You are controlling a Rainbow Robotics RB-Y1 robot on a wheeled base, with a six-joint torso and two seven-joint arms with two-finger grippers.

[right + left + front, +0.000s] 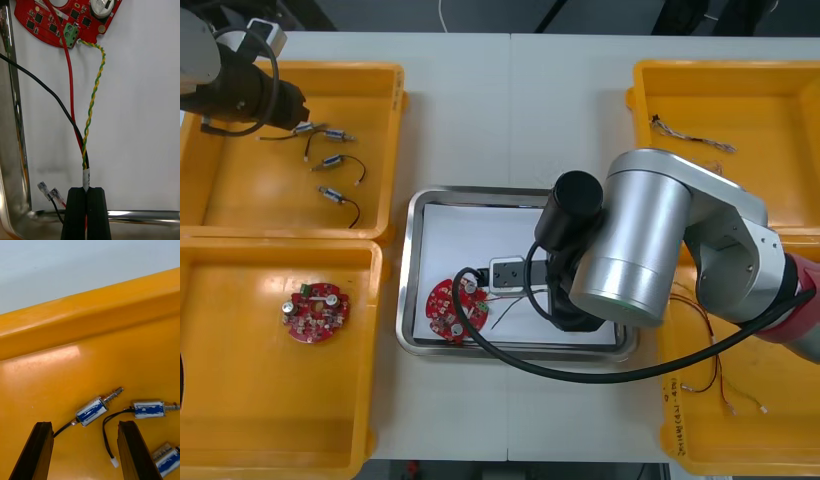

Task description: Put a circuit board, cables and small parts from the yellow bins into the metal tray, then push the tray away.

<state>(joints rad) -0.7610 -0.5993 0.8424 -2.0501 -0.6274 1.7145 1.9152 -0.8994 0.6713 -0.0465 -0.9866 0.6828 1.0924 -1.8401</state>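
In the right wrist view my right gripper (86, 190) is shut on a red and yellow cable (92, 108), a bundle of red, black and twisted yellow-green wires. The wires trail over the tray's white inside to a round red circuit board (67, 17). From the front, that board (450, 308) lies in the left part of the metal tray (412, 260), to the left of my right arm (650, 240). My left gripper (87, 450) is open just above small metal parts (92, 410) in the far left yellow bin (375, 75), and one part lies between the fingers.
A second red circuit board (315, 312) lies in the near left bin (365, 400). A twisted cable (690, 135) sits in the far right bin. Red and yellow cables (710, 370) lie in the near right bin. The tray's shiny rim (131, 214) runs just behind my right fingers.
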